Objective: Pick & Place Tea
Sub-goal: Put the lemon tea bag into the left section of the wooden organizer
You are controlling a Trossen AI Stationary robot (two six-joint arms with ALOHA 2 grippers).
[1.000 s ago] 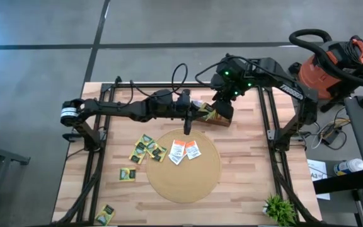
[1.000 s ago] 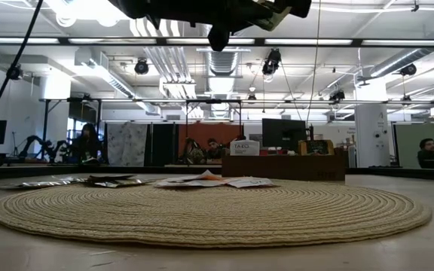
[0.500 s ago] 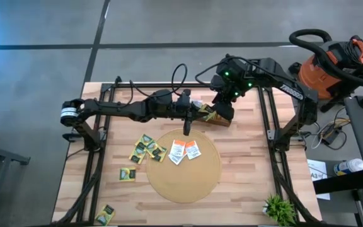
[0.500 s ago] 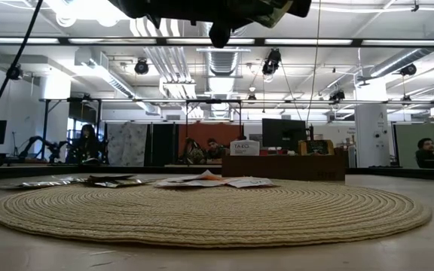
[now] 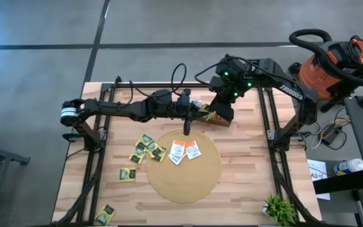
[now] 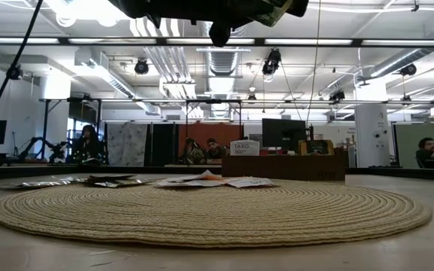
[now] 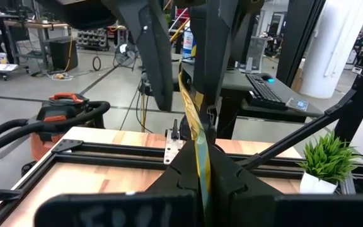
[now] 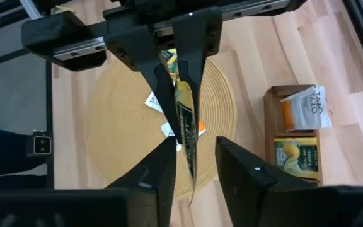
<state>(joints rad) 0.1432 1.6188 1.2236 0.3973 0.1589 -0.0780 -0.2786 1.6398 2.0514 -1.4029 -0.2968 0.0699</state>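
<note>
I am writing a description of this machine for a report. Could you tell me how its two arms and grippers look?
Both arms are dark, slim and jointed. The left arm has a white band near its base and a looping black cable. The right arm shows green lights near the wrist. Each gripper has two flat, tapered black fingers.

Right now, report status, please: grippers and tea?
Left gripper shut on yellow sachet. Right gripper open around same sachet, not gripping yet. Nothing blocking.

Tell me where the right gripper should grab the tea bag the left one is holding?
Probably by the free end of the tea bag, the bit poking out past the left gripper. It is thin and edge-on, so the right gripper, open around it, should pinch its two flat faces from that end.
</note>
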